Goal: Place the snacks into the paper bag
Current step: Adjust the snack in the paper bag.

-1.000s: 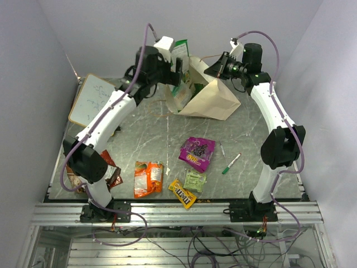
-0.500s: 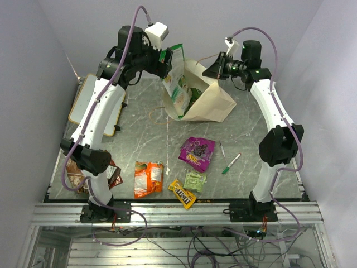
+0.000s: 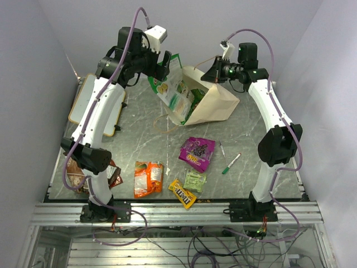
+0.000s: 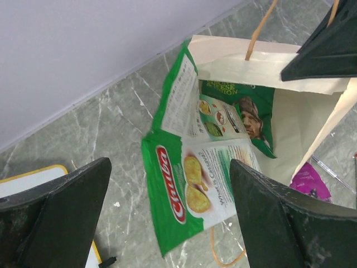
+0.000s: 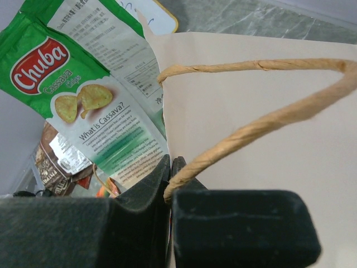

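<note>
The paper bag (image 3: 218,101) lies tilted at the back of the table, its mouth facing left. My right gripper (image 3: 212,71) is shut on its upper rim beside the twisted handle (image 5: 251,125). A large green Chuba bag (image 3: 170,92) leans half out of the mouth, and a second green bag (image 4: 251,111) lies deeper inside. My left gripper (image 3: 169,61) hangs open above the Chuba bag (image 4: 189,190), holding nothing. On the table lie a purple pouch (image 3: 196,152), an orange bag (image 3: 148,178), yellow M&M's (image 3: 182,193), a pale green packet (image 3: 194,180) and a brown bag (image 3: 113,174).
Two marker pens (image 3: 231,163) lie right of the purple pouch. A wood-framed whiteboard (image 3: 83,109) rests at the left edge under the left arm. Walls close in behind and on both sides of the table.
My left arm has pulled up and back from the bag's mouth, jaws still open. The green Chuba bag has slumped leftward out of the mouth. The right gripper keeps its hold.
</note>
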{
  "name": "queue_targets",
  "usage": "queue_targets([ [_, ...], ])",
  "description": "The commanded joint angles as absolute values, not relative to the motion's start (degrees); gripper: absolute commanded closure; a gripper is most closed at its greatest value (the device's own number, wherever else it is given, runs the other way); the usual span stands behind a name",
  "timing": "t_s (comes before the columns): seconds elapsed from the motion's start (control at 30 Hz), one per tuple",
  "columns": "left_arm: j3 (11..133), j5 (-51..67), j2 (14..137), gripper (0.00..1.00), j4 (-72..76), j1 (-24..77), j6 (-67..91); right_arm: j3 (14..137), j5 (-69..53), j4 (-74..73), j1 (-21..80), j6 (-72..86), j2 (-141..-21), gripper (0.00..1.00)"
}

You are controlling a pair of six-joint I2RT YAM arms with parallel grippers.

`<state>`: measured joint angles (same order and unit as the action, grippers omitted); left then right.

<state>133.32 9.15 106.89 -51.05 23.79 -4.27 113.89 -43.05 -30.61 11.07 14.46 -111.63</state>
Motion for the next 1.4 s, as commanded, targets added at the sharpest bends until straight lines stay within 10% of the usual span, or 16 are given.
queue_targets([
  [0.0,137.3,9.8,109.7,0.02,-53.1,22.9,-4.1,115.8,-44.8,-29.7,11.8,12.7,-109.8,1.0],
  [0.33,138.2,13.0,113.8,0.18,-55.5,21.5,-5.8,117.0,-45.4,-31.3,11.8,11.7,-110.4,1.0],
  [0.8,138.3,20.0,115.8,0.92,-54.1,21.4,-2.4,117.9,-43.8,-30.6,11.8,13.3,-111.3,1.0],
  [1.37,126.8,23.4,108.5,0.93,-17.5,20.6,38.2,110.4,-38.6,-7.1,11.0,39.4,-108.9,1.0],
])
